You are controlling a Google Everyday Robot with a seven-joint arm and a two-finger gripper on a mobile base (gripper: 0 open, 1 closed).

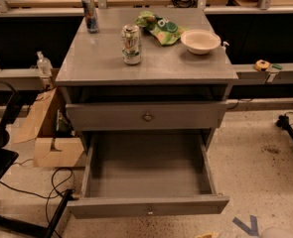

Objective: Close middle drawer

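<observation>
The middle drawer (148, 207) is a grey flat-fronted drawer with a small round knob (149, 212). It is pulled far out of the cabinet, and its deep grey box (147, 165) is empty. Above it is the upper drawer front (185, 115) with its own knob. The lowest drawer front is hidden under the open drawer. Of my gripper (208, 235) only a tan sliver shows, at the bottom edge below the drawer front's lower right corner. A pale part of my arm (280, 232) shows at the bottom right corner. Neither touches the drawer.
On the cabinet top (96, 63) stand a green-and-white can (131, 44), a dark can (90, 15), a green snack bag (161, 28) and a white bowl (200, 41). A cardboard box (46, 133) and cables (51, 187) lie left. Blue tape (248, 225) marks the floor on the right.
</observation>
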